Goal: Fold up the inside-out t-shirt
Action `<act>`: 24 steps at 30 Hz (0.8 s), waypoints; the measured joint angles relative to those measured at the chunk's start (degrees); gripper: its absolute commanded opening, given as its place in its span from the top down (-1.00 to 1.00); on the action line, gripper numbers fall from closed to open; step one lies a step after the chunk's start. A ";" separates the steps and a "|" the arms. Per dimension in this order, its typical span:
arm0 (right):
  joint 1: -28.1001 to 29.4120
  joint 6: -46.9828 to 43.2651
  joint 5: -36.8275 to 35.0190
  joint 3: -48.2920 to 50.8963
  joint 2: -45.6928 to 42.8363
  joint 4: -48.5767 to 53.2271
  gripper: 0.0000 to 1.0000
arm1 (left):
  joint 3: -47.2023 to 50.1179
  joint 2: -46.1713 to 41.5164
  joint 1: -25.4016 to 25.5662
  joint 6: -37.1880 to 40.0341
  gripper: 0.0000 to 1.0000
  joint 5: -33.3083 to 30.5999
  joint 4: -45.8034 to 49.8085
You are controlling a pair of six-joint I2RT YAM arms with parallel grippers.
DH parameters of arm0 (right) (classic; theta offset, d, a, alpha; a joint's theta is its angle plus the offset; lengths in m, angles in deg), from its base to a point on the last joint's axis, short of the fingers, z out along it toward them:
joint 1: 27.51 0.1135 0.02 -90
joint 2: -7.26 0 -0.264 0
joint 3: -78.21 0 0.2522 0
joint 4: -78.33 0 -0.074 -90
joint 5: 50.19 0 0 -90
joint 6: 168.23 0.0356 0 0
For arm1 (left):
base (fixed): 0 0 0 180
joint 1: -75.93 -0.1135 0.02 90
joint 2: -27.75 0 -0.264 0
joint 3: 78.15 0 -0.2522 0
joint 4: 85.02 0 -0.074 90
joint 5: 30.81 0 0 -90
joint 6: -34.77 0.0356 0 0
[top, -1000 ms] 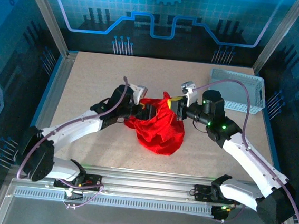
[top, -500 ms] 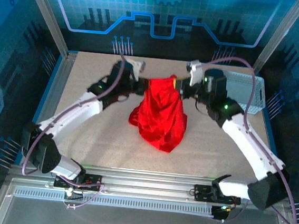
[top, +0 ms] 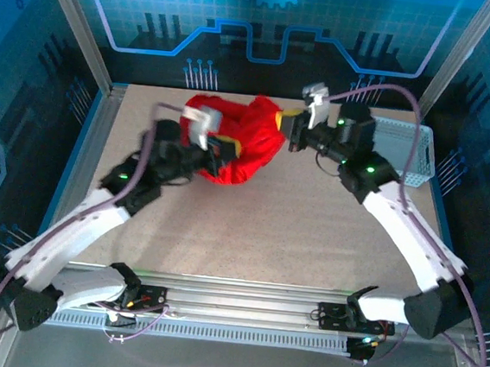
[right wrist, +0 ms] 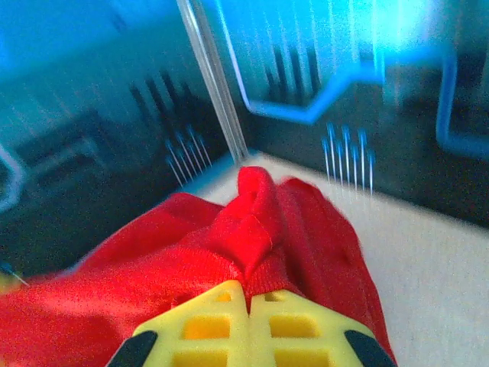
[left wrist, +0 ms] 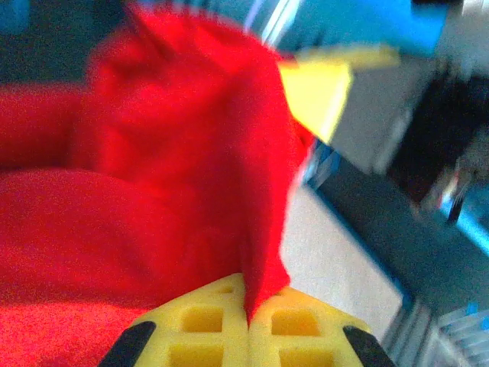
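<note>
The inside-out t-shirt [top: 242, 136] is a bright red bunch held up over the back of the table between both arms. My left gripper [top: 226, 152] is at its lower left. In the left wrist view that gripper [left wrist: 248, 306] is shut on a fold of the red cloth [left wrist: 153, 191]. My right gripper [top: 286, 133] is at the shirt's right end. The right wrist view shows it [right wrist: 248, 300] shut on a seamed edge of the cloth [right wrist: 191, 252]. The right gripper's yellow fingers [left wrist: 321, 92] appear beyond the cloth in the left wrist view.
A white mesh basket [top: 397, 151] stands at the back right, just behind the right arm. Bare tan tabletop [top: 293, 223] stretches in front of the shirt. Metal frame posts and a blue-lit back wall enclose the table.
The left gripper has shut on the cloth. Both arms have raised the shirt off the table and carried it toward the back left, where it hangs bunched instead of draping down.
</note>
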 measured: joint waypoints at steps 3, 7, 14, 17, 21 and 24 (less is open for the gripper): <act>-0.44 1.68 -1.90 7.45 6.05 1.11 0.70 | 7.61 8.52 4.24 -3.21 0.62 0.87 -0.61; -0.79 4.59 -5.99 13.79 11.23 5.73 0.09 | 12.50 15.50 8.70 -5.99 0.06 2.12 0.17; -0.72 8.37 -13.64 17.49 5.66 8.76 -0.41 | 11.15 9.86 2.34 -6.54 -0.21 -1.79 2.34; 0.48 10.91 -17.35 17.59 2.60 10.49 -0.53 | 6.45 11.26 -3.91 -6.38 -0.28 -4.46 5.99; 2.78 14.43 -20.83 17.59 2.95 13.22 -0.53 | -5.68 21.29 -6.27 -6.01 -0.32 -9.49 13.07; 2.64 17.05 -22.27 17.59 5.31 14.71 -0.53 | -12.85 29.79 -6.27 -5.73 -0.48 -11.56 16.85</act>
